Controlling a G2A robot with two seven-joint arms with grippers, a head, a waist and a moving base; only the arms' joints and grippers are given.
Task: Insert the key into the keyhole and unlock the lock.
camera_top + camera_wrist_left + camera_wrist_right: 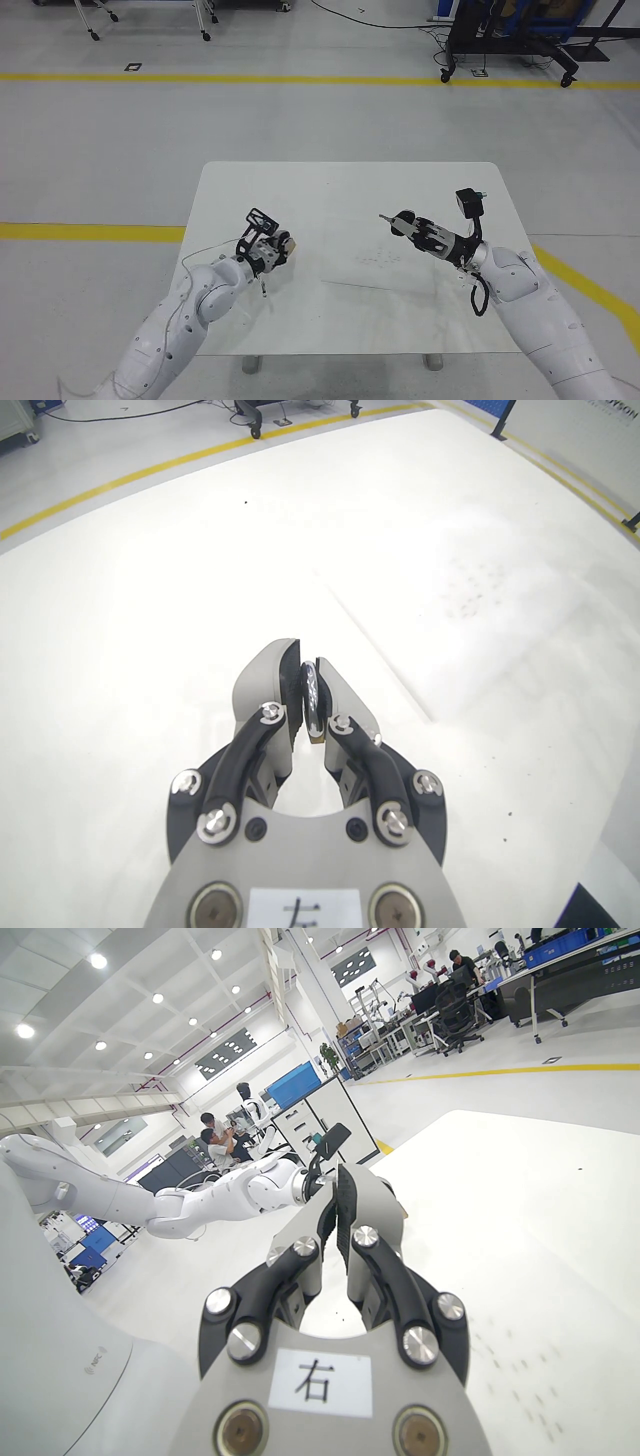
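Above the table (350, 310), left end effector (306, 657) clamps the lock (312, 705).

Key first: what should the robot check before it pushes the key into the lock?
1. Left gripper shut on the lock: ok.
2. Right gripper shut on the key: ok, a thin tip sticks out in the top view.
3. Key and lock near each other: not ok, they are held well apart over the table.
4. Key tip aimed toward the lock: ok, roughly.
5. Keyhole turned toward the key: cannot tell.
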